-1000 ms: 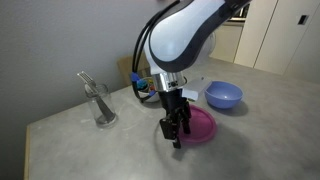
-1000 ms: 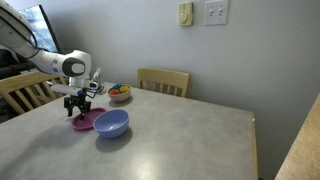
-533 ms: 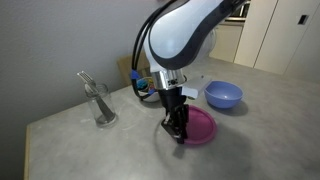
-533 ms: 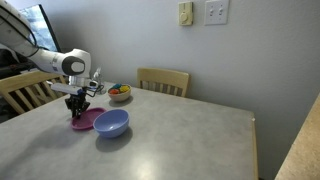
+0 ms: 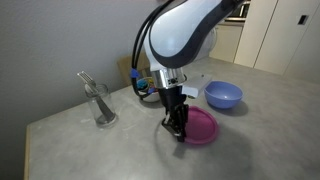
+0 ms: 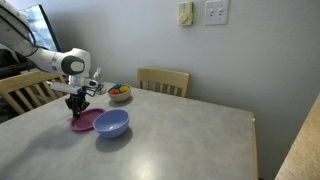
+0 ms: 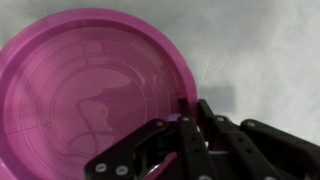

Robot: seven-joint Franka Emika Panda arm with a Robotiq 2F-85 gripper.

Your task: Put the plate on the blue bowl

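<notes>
The magenta-pink plate [image 5: 200,125] lies flat on the grey table, seen in both exterior views [image 6: 86,120]. It fills the left of the wrist view [image 7: 90,90]. My gripper [image 5: 179,132] stands down at the plate's near-left rim, shut on that rim: one finger inside the plate, the other outside [image 7: 190,125]. The blue bowl [image 5: 224,95] stands upright beyond the plate, apart from it, and shows beside the plate [image 6: 111,123] in an exterior view.
A clear glass with utensils [image 5: 100,103] stands at the table's left. A small white bowl with colourful contents [image 6: 119,93] sits behind the arm. A wooden chair [image 6: 163,80] stands at the far side. The table edge [image 5: 30,140] runs close on the left.
The jaws have closed from wide open onto the plate's rim. The arm has stayed at the same height. Plate and bowl have stayed in place.
</notes>
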